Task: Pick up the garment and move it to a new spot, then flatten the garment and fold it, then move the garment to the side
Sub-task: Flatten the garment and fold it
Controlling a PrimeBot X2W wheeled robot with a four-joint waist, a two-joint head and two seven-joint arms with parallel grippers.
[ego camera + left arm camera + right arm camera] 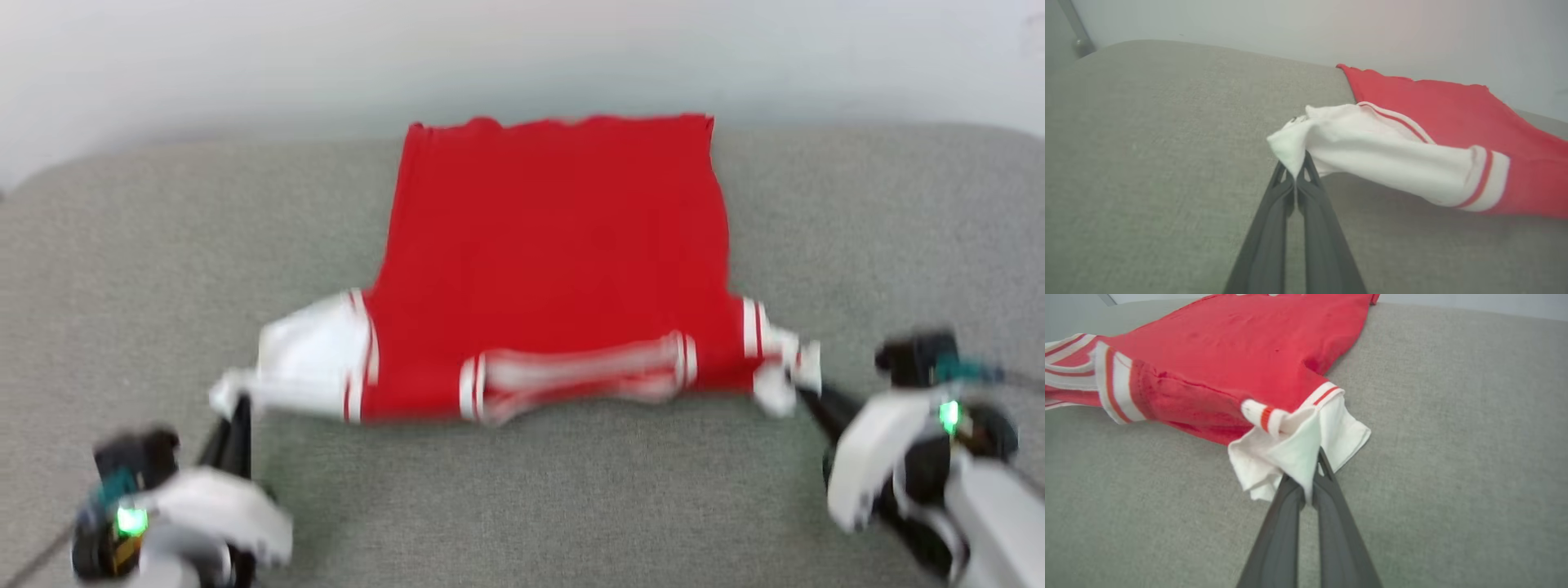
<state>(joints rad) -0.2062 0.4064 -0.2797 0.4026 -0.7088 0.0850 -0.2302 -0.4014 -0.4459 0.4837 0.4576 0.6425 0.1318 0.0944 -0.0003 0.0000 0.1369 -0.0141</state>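
Surface: grey cushion [522,506], pale wall [522,49] behind.
Left gripper [238,406]: pinching white sleeve tip [1290,148], near left.
Right gripper [804,394]: pinching other sleeve [1298,453], near right.
Garment [555,245]: spread centrally, collar [580,376] near, hem [563,124] far.
Technique: draw sleeves apart evenly, low.

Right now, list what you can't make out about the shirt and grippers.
- Underside of the shirt: hidden against the grey cushion, head view.
- Stripes of the collar: blurred, head view.
- Tips of the left gripper: covered by the white sleeve, left wrist view.
- Tips of the right gripper: covered by the other sleeve, right wrist view.
- Shirt's far side: cut by the right edge, left wrist view.
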